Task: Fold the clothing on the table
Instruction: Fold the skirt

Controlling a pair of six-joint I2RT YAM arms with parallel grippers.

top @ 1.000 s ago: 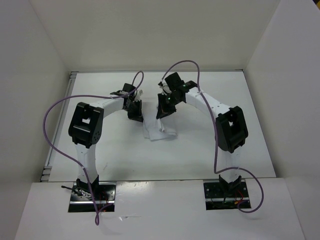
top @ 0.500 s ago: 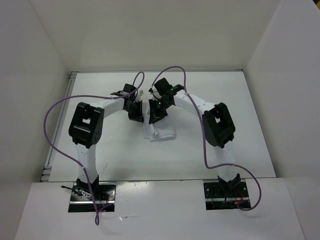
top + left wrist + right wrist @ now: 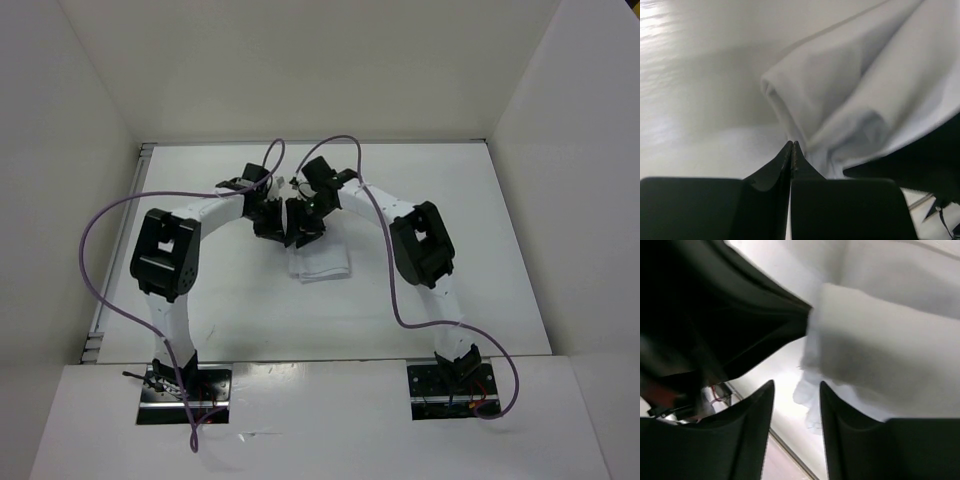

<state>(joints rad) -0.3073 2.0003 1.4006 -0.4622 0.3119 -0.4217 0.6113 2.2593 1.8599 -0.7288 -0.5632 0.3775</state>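
Observation:
The clothing (image 3: 322, 262), a small white cloth, lies folded into a rough rectangle on the table (image 3: 480, 250), just in front of both grippers. My left gripper (image 3: 272, 222) is shut at the cloth's far left corner. In the left wrist view the clothing (image 3: 855, 90) creases run into the closed tips of the left gripper (image 3: 791, 144). My right gripper (image 3: 303, 228) stands right beside it. In the right wrist view the right gripper (image 3: 796, 384) is open, with a loose edge of the clothing (image 3: 890, 350) lying in the gap, touching neither finger.
White walls close in the table on three sides, and its metal rim (image 3: 142, 160) shows at the far left. Purple cables (image 3: 100, 260) loop over both arms. The two wrists are almost touching; the left gripper's black body (image 3: 715, 315) fills the right wrist view's upper left.
My right gripper moved left to the left gripper, carrying the cloth's edge over, then opened. The cloth now lies flatter and narrower. The left gripper stayed shut in place.

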